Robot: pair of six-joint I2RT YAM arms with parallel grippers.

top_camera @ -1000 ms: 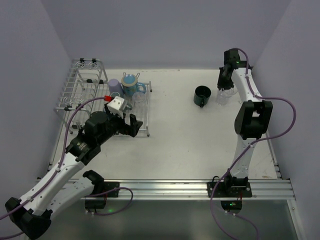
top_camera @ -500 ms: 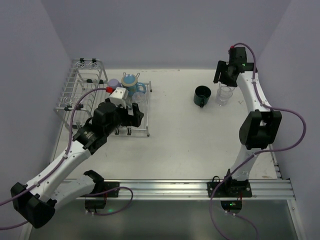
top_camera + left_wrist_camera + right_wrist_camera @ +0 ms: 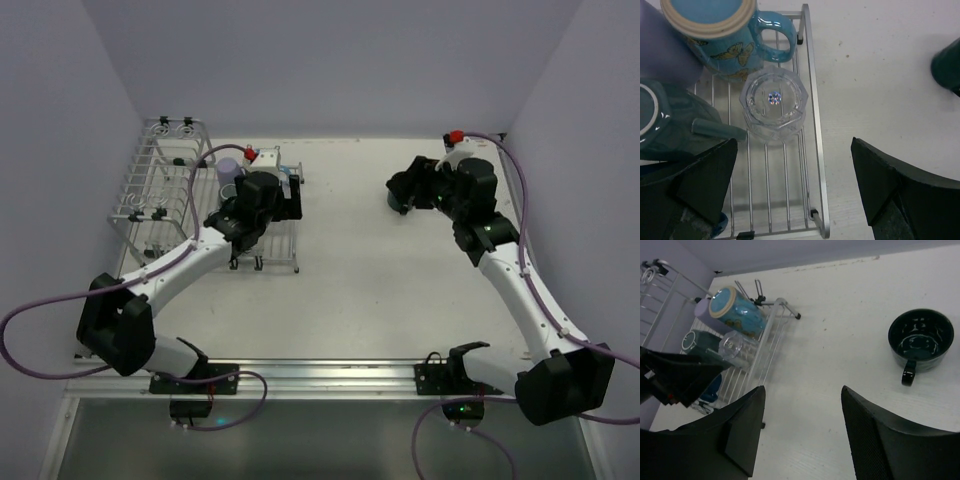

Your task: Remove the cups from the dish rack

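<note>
1. Both arms have shifted since a second ago. The left gripper (image 3: 794, 150) has reached from the near edge of the dish rack (image 3: 815, 150) out over its flat grid. The right gripper (image 3: 804, 392) has come away from the far right edge of the table (image 3: 840, 300), and its jaws have parted.
2. A clear ribbed glass (image 3: 772, 106), thick-walled and faceted, sits upside down on the grid wires close to the rack's right rim. It is just ahead of the left gripper's fingers and untouched.
3. Just beyond it, at the grid's far right corner, is a glossy blue butterfly mug (image 3: 715, 35) with a cream ring. Its rounded handle points at the right rim.
4. A smooth lavender cup (image 3: 657, 55) is just left of that mug. A shiny dark teal cup (image 3: 665, 120) sits left of the glass.
5. Out of the rack, a round dark teal mug (image 3: 920, 337) stands upright toward the table's far right. Its glazed inside is glossy and its handle points to the near edge.
6. The rack is silver wire with straight parallel rods, a rounded rim and small black feet. It fills the table's far left corner, with the taller basket section on the left.
7. The left gripper's matte black, wedge-shaped fingers are spread wide and hold nothing.
8. The right gripper's fingers are also apart, with only bare table between them.
9. The table is white and faintly speckled.
</note>
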